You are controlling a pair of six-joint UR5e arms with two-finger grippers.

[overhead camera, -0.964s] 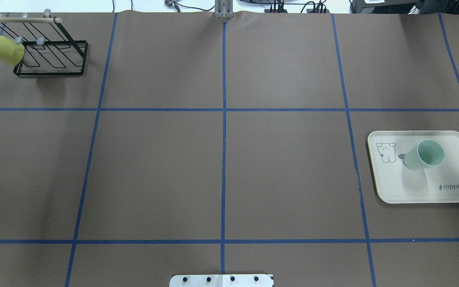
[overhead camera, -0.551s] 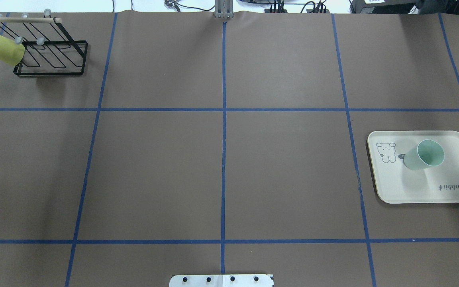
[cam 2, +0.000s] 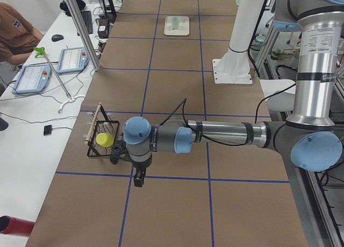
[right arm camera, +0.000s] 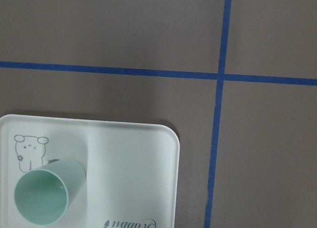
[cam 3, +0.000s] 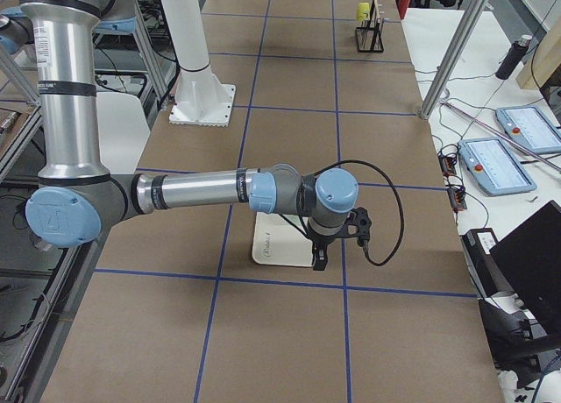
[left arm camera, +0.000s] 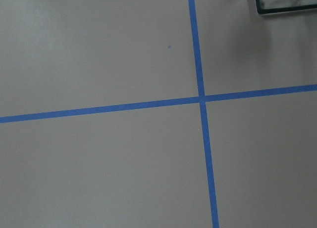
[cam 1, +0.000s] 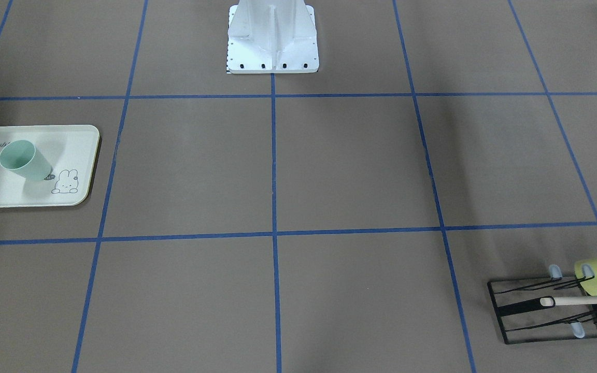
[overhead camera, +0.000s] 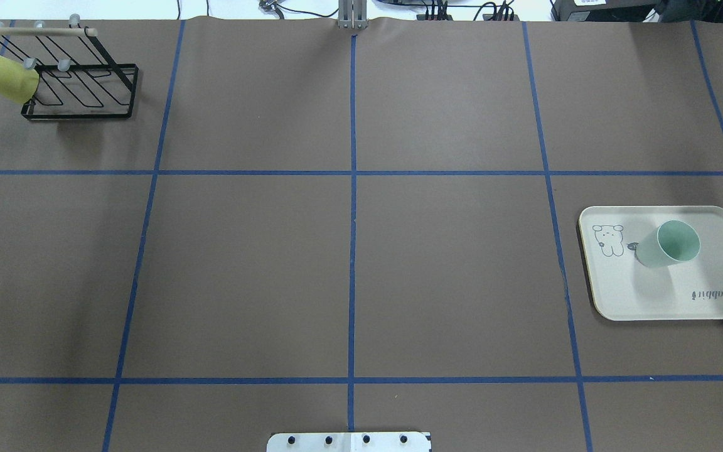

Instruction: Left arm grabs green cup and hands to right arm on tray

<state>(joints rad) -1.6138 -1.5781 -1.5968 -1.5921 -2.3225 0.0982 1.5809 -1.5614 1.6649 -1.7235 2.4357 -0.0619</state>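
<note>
The pale mint-green cup stands mouth up on the cream tray at the table's right side. Both also show in the front view, cup on tray, and in the right wrist view, cup on tray. The right gripper hangs above the tray's near edge in the exterior right view; I cannot tell whether it is open or shut. The left gripper hangs over bare table near the rack in the exterior left view; I cannot tell its state either. Neither gripper touches the cup.
A brighter yellow-green cup hangs on a black wire rack at the far left corner. The robot's white base plate sits at the near middle edge. Blue tape lines grid the brown table. An operator's desk with tablets flanks the table's far side.
</note>
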